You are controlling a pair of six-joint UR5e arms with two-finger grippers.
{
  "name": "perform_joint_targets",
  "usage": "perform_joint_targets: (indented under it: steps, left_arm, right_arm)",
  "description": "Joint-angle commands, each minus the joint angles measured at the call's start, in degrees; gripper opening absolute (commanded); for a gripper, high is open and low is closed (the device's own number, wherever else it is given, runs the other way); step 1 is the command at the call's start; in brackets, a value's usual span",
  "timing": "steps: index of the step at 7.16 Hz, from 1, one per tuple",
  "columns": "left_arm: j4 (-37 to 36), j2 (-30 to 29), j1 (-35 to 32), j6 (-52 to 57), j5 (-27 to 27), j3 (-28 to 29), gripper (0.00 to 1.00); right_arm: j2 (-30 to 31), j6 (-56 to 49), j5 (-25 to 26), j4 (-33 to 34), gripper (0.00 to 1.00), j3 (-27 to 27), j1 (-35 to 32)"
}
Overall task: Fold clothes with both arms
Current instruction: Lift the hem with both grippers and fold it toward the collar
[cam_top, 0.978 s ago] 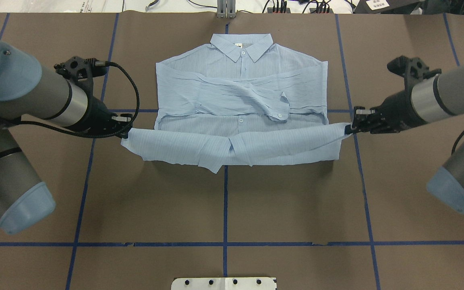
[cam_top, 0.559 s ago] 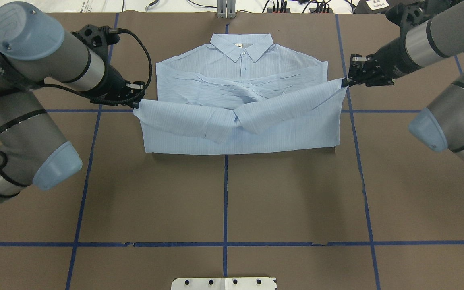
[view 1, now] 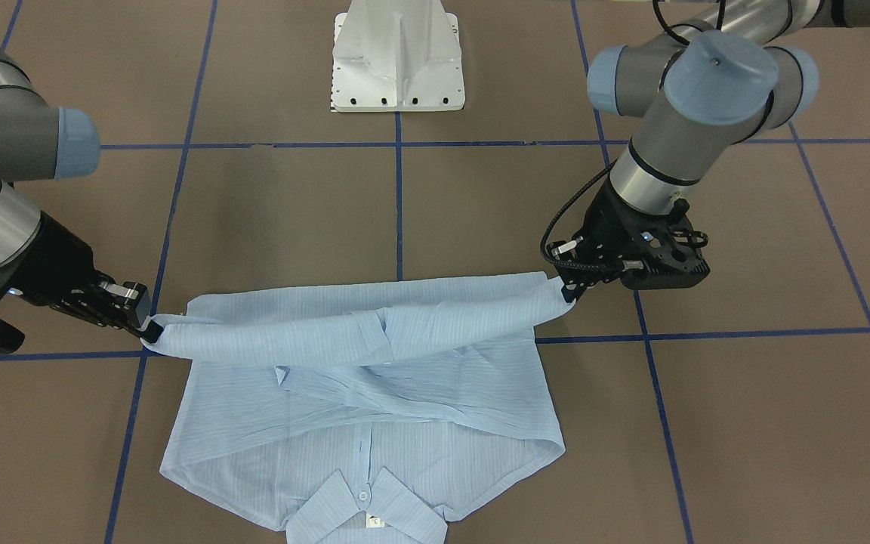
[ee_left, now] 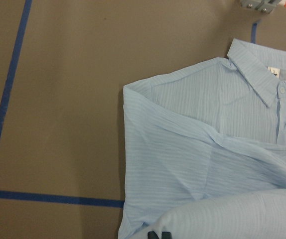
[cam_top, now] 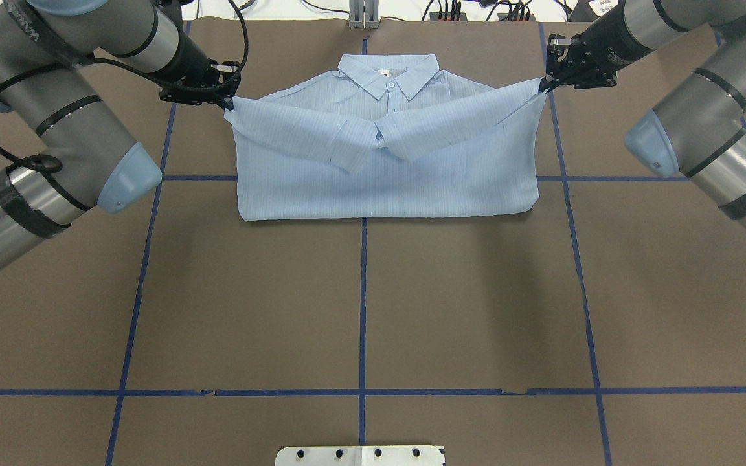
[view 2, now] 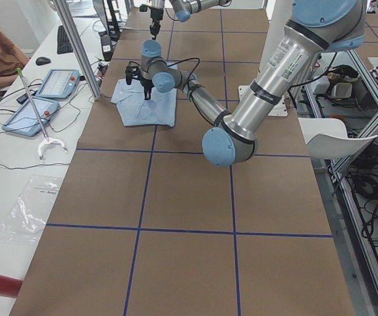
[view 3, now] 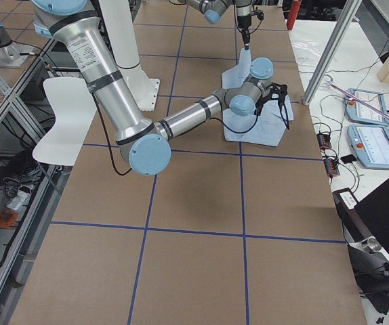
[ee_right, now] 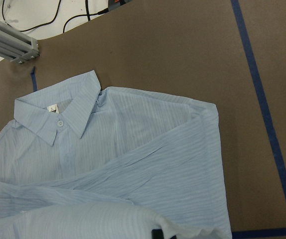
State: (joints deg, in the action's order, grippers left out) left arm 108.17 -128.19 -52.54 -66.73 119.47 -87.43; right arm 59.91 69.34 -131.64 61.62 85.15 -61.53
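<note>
Thin, light and limp, the shirt point(cam_top: 386, 175) lies at the far side of the worktop point(cam_top: 360, 310), its hem sagging between left hand point(cam_top: 228, 103) and right hand point(cam_top: 544, 82), each pinching a corner, probably the best hold.

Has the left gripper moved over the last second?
Yes. The left gripper crossed the crosswise blue tape line toward the table's far edge, folding the shirt toward its collar.

Open table point(cam_top: 476, 310) between shirt point(cam_top: 386, 188) and white base plate point(cam_top: 360, 455); left arm point(cam_top: 68, 123), right arm point(cam_top: 703, 129) along the flanks
</note>
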Motion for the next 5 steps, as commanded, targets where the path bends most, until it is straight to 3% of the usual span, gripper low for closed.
perform_joint_targets:
  steps: [1,4,5]
  left_arm:
    - [5.5,-3.8,-0.3,-0.2,0.0,9.0,0.0]
    - [15.7,-5.4,-0.2,-0.6,-0.3,19.2,0.0]
    - [18.6,-6.2,-0.2,-0.6,-0.5,22.5,0.0]
  right_arm:
    - [-3.5,-1.8,0.3,0.1,0.0,-6.3,-0.5]
    - [-7.5,-3.0,1.1,-0.2,0.0,-14.5,0.3]
    - [-9.4,-3.2,3.5,-0.3,0.0,-16.9,1.6]
